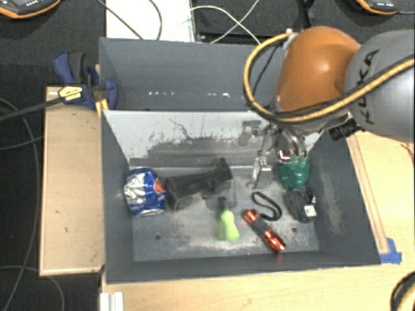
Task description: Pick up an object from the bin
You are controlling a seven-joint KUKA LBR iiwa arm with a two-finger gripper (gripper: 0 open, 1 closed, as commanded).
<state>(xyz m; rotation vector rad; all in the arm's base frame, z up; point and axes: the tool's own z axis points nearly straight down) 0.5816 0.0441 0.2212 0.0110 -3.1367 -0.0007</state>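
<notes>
Bin (183, 230) with crushed can (144, 192), perhaps.

We read dark letters on the casing of the grey arm (389, 96) at the right: "KUKA", running along its length and partly cut off. The crushed blue and silver can (144, 192) lying at the left carried coloured print, but we could not read it.
</notes>
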